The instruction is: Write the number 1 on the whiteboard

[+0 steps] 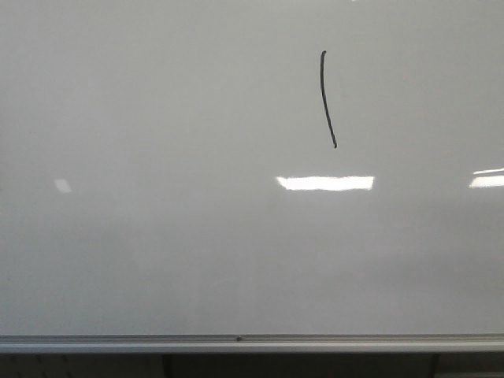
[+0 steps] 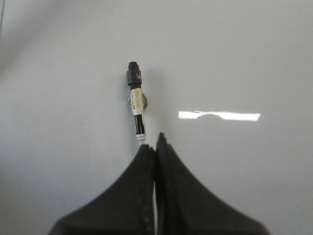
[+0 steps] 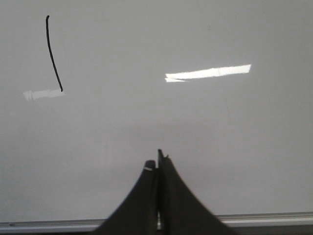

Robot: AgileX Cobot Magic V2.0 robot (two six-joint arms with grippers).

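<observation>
The number 1 [image 1: 326,98] is a thin black, slightly curved stroke on the upper right of the whiteboard [image 1: 157,252]. It also shows in the right wrist view [image 3: 53,54]. Neither gripper shows in the front view. My left gripper [image 2: 155,142] is shut with its jaws pressed together. A black-and-white marker [image 2: 136,105] with a dark cap lies on the board just beyond the left fingertip, not between the jaws. My right gripper [image 3: 157,161] is shut and empty, above the board's near edge, apart from the stroke.
A silver metal rail [image 1: 236,340] runs along the board's near edge and shows in the right wrist view [image 3: 274,218]. Bright rectangular light reflections [image 1: 325,183] lie on the board below the stroke.
</observation>
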